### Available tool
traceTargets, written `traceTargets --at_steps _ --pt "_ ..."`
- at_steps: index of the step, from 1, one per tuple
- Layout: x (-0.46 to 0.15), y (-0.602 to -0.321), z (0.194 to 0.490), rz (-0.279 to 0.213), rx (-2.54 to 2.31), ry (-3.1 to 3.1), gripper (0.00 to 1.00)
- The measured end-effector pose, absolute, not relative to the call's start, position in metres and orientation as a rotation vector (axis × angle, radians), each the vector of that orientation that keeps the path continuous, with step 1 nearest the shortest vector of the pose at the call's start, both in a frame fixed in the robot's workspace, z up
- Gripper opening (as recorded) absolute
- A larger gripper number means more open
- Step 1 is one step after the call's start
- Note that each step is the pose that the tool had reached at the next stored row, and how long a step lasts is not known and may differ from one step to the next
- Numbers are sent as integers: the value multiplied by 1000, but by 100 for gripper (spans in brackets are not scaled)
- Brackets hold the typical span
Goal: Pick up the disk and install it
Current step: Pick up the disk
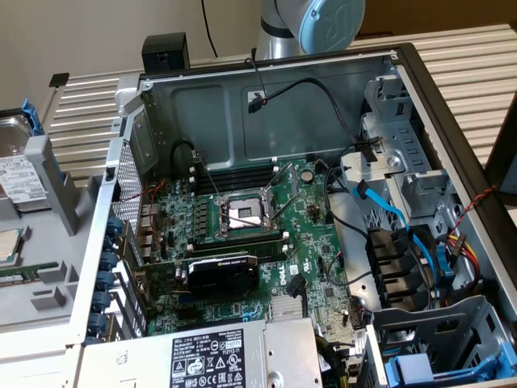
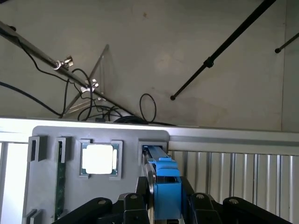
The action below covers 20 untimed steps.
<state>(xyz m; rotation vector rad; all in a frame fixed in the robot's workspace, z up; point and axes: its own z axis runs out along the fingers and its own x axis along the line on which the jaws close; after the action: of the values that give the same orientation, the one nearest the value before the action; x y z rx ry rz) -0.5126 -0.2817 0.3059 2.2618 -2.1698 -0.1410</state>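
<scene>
Claw (image 2: 163, 198) has nothing between its fingers.

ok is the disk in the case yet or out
out: the disk stands on edge in the grey holder beside the open case.

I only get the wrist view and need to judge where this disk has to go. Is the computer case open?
Observer: Yes, the case lies open, with its motherboard in plain sight.
Operator: Where is the disk relative to the case?
Observer: Outside it: the disk sits in a grey holder at the exterior view's left.
Operator: Is anything lying near the drive bays?
Observer: Blue cables run past the grey cages at the exterior view's right.
</scene>
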Motion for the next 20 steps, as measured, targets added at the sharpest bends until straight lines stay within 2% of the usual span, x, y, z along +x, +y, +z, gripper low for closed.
traceTargets --at_steps 20 --pt "-513 -282 313 -153 2248 -2173 38"
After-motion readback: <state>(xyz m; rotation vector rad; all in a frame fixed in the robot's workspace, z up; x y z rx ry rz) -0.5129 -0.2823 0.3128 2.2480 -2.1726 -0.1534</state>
